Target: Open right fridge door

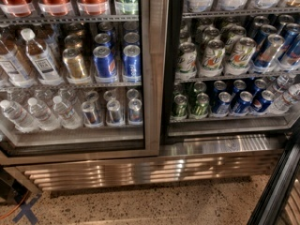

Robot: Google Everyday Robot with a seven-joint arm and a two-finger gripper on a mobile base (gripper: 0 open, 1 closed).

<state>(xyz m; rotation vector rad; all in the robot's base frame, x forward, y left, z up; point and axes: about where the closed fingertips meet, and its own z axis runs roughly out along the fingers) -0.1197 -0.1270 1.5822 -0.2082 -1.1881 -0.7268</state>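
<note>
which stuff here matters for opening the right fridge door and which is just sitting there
Job:
right fridge door, edge at lower right
hand, out of view

Just there:
left door
water bottles
blue cans
green cans

Fridge shelves [93, 84] hold rows of cans [104, 62] and water bottles [35, 114] — below, the speckled floor [164, 205] bears a blue tape cross [26, 212].

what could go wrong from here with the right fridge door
1. The right fridge door stands swung out at the lower right edge. The tool is not in view, so no hold on it can be confirmed, and the door might swing shut.
2. The front-row cans sit close to the edge of the uncovered right shelf, so a bump could topple them.
3. An orange cable lies on the floor at lower left, where the base could snag it.
</note>
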